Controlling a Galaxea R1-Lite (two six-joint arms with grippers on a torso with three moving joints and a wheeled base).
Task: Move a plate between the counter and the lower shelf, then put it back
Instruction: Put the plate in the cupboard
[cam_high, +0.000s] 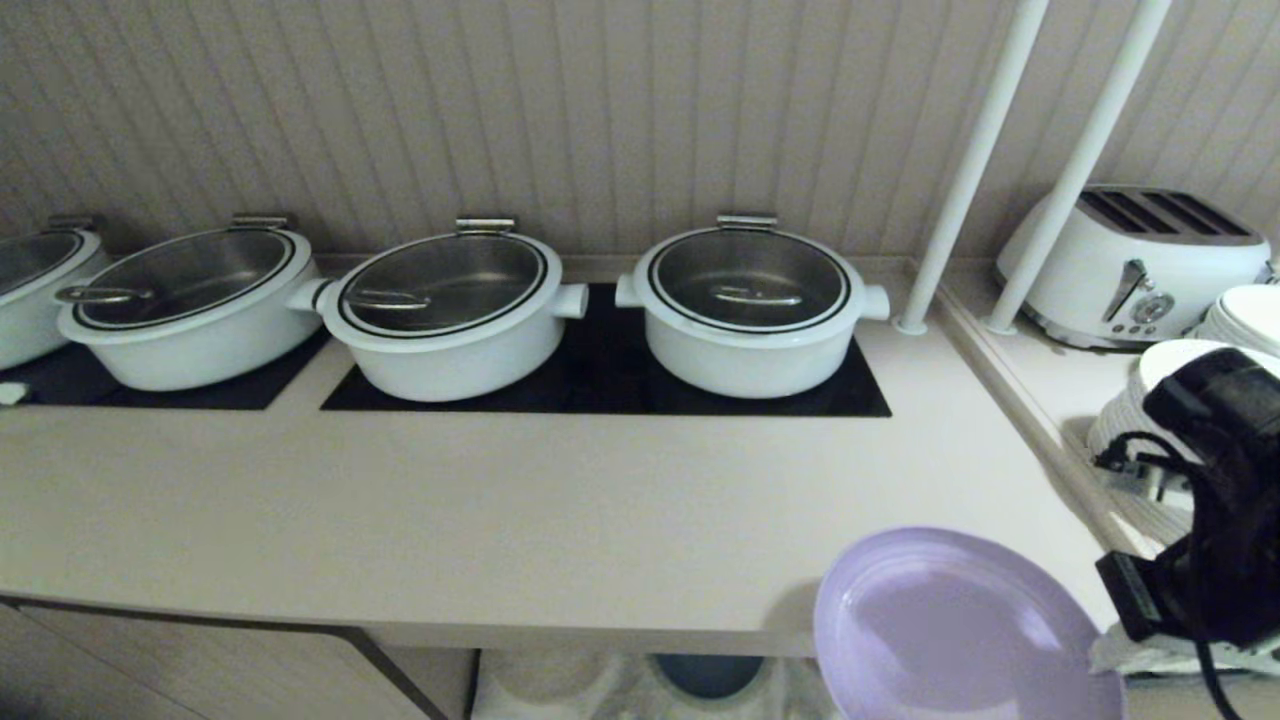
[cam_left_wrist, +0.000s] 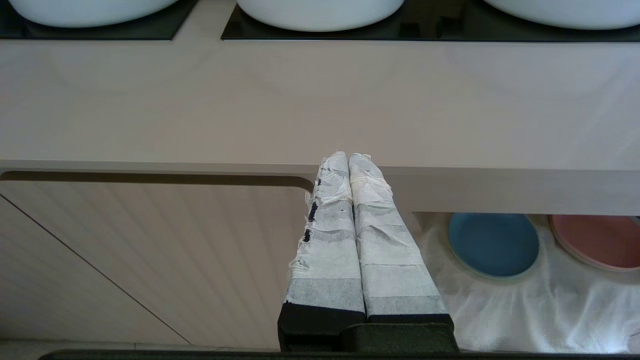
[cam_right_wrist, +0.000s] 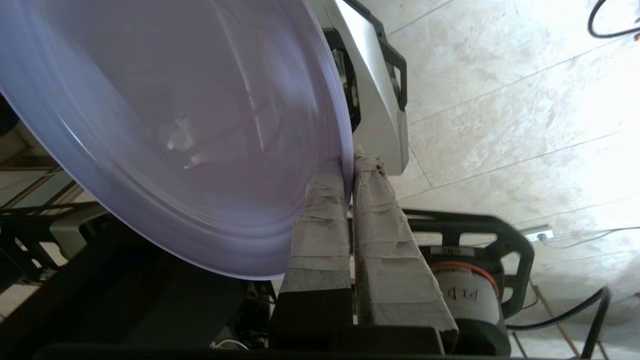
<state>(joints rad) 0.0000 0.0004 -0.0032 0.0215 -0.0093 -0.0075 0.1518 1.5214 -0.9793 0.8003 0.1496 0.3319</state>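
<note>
1. While the right gripper (cam_right_wrist: 348, 165) pinches the plate (cam_high: 955, 630) by its rim, fingers (cam_right_wrist: 320, 220) closed on it, you see the plate off the surface (cam_high: 500, 520), overlapping its front edge at the right end.
2. The front strip of the surface lies bare to the plate's left.
3. Four pots (cam_high: 748, 305) stand at the back on black panels; stacked white plates (cam_high: 1150, 400) and a toaster (cam_high: 1135, 265) sit right.
4. Below, the shelf (cam_left_wrist: 525, 310) holds a blue plate (cam_left_wrist: 492, 244) and a pink plate (cam_left_wrist: 600, 240).
5. The left gripper (cam_left_wrist: 349, 157) hangs before the surface's edge, fingers together, empty.
</note>
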